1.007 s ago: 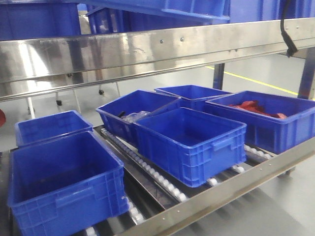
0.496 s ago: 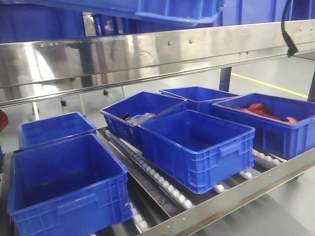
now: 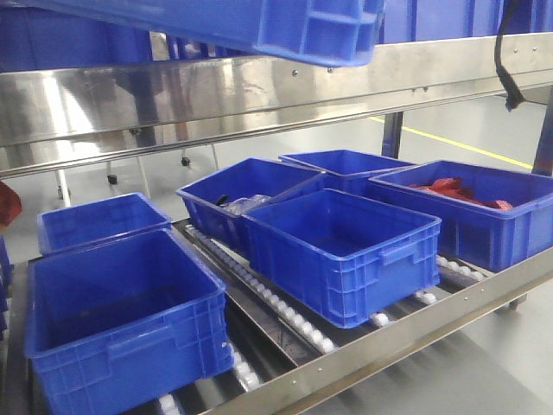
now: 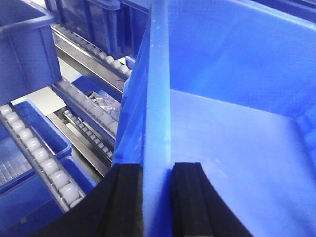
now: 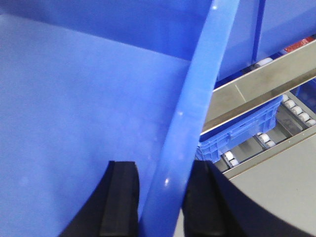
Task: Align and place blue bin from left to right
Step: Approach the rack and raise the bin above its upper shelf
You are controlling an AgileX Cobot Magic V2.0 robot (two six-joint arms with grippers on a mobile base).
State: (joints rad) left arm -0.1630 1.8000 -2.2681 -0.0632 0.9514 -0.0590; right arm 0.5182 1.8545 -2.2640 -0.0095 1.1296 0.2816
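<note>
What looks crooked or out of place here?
The blue bin hangs tilted above the steel rail, its rim pinched by the left tool and right tool. Below, one back bin sits turned askew to the others.

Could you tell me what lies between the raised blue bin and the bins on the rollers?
A steel shelf rail crosses below the blue bin, seen in the front-facing view.

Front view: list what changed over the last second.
The blue bin at the top edge has sunk further into the frame, and its ribbed corner now shows larger. The left gripper and right gripper are clamped on its rim in the wrist views. The bins on the roller rack keep their arrangement; the view itself shifted slightly.
</note>
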